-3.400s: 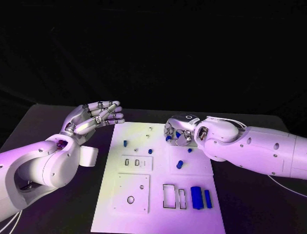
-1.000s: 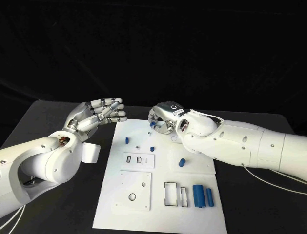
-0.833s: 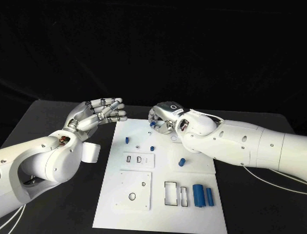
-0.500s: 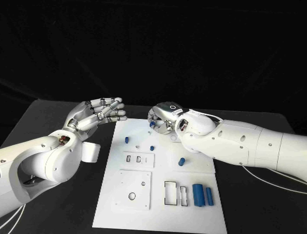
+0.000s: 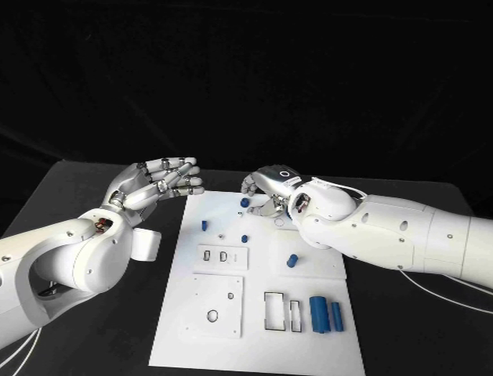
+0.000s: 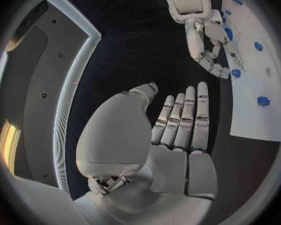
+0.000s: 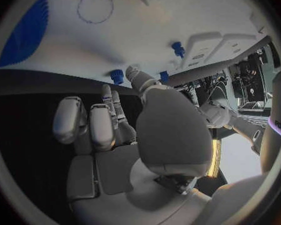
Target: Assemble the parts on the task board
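White board (image 5: 258, 329) on black table (image 5: 88, 313). Right hand (image 5: 264, 192) over the board's far edge, fingers loosely apart beside a blue part (image 5: 244, 202). Left hand (image 5: 156, 185) raised, spread, empty.

Two glossy white robot arms with rounded, bulky shells dotted with small dark screws. Each ends in a silver metal hand, the left hand (image 5: 156, 185) and right hand (image 5: 266, 192), with segmented fingers (image 6: 185, 117). Thin white cables trail beneath both arms. A dark round marking, possibly a button, sits on the right wrist.
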